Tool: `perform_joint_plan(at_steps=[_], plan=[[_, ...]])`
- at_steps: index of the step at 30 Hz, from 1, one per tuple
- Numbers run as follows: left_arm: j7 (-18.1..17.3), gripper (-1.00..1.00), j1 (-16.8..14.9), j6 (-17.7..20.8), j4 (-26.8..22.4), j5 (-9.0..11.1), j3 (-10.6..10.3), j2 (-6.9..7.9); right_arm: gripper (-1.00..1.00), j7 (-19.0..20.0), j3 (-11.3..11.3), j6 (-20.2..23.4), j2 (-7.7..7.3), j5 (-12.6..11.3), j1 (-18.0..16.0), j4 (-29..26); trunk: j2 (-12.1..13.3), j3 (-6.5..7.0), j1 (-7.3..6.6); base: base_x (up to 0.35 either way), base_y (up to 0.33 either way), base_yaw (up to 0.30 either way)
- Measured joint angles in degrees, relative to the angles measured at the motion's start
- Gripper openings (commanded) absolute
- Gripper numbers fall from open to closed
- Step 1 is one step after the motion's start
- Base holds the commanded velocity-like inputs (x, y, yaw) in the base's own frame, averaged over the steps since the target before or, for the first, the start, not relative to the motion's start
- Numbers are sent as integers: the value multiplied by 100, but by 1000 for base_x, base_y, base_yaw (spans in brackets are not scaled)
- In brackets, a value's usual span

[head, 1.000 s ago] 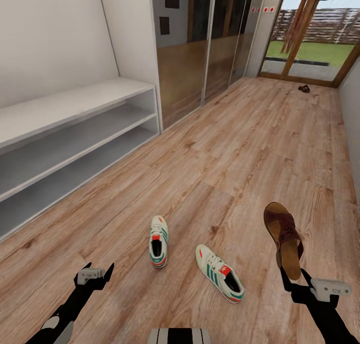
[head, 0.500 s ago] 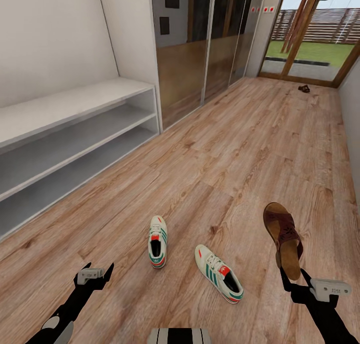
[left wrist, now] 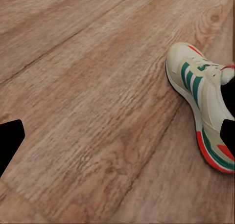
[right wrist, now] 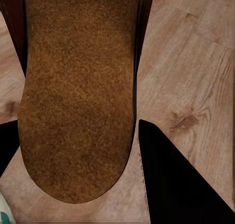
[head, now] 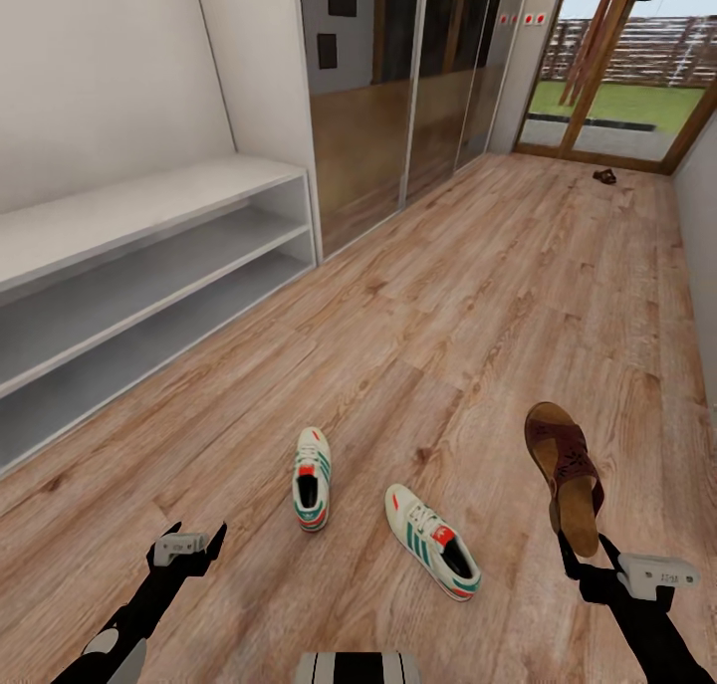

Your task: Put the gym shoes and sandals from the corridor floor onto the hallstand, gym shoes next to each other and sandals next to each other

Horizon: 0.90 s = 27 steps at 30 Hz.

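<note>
The wide low pale-grey hallstand with its 2 open shelf levels (head: 149,256) carries no shoe that I can see, so the task looks barely begun — 1 dark maroon-brown slip-on sandal with a tan cork-coloured footbed (head: 570,480) is up off the warm brown wood-plank corridor floor (head: 478,306), gripped at its heel end by the right claw (head: 581,553), whose fingers close on either side of the footbed in the right wrist view. Its long axis runs away from the robot, toe end raised and far. The left claw (head: 189,547) hangs spread and empty above the floor. Both cream-white sneakers with green side stripes lie on the planks between the arms: the left sneaker (head: 311,479) points straight ahead, the right sneaker (head: 432,542) angles toe-first toward it. A small dark thing near the far glass door (head: 604,175) may be the other sandal — too small to tell. By this reckoning, all 4 items remain to be racked.
</note>
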Motion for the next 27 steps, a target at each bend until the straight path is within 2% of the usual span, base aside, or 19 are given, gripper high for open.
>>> perform_joint_plan(at_steps=[9, 22, 27], plan=[[2, 100, 0, 0, 0, -1, 8, 0, -100, 0, 3, 0, 0, 0, 0, 2, 0, 0, 0, -93, -120, 0], [2, 100, 0, -1, 0, -2, 11, -2, -100, 0, 7, -2, 0, 0, 0, 5, 0, 0, 0, -13, -15, 0], [5, 100, 0, -1, 0, -1, 10, -1, -100, 0, 8, -1, 0, 0, 0, 5, 0, 0, 0, -135, -2, 0]])
